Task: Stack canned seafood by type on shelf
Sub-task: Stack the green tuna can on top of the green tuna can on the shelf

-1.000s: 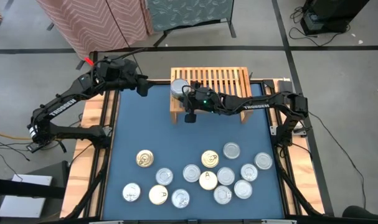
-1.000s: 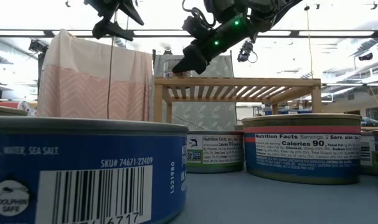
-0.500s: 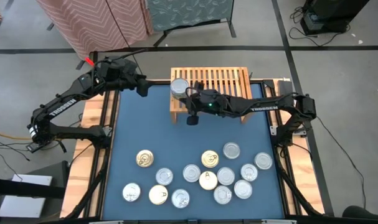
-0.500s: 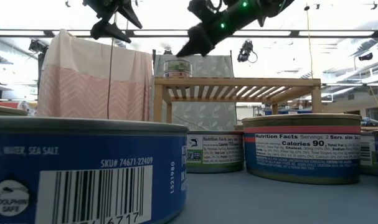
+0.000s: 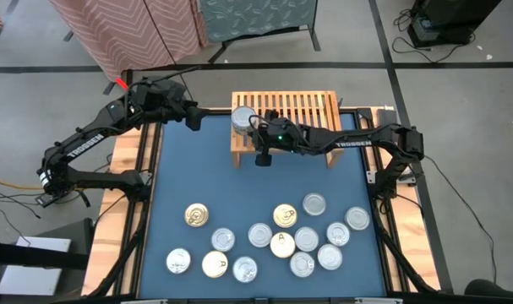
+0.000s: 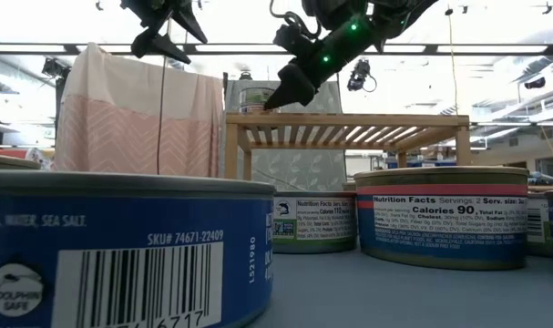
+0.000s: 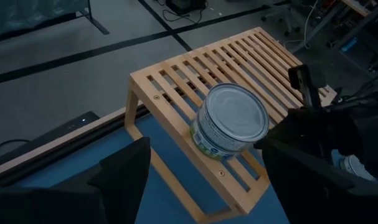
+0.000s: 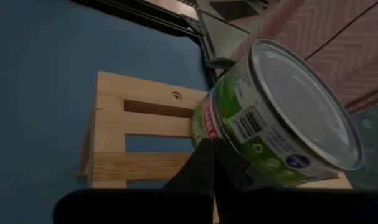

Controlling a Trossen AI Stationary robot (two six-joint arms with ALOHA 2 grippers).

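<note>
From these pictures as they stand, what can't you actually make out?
- Whether the right gripper touches the green-labelled cans on the wooden shelf: in the right wrist view its shut fingers cover the stack's lower side.
- The loose cans by type: the high view shows only lids, too small to read.
- The blue-labelled can: cut off by the low view's bottom edge.
- The left gripper: hangs open, its fingertips blurred.

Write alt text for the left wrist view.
A silver-topped stack of two cans with green labels stands upright on the slatted wooden shelf, near its front edge. The right gripper, shut, sits beside the cans; the left gripper's open fingers frame the foreground.
</note>
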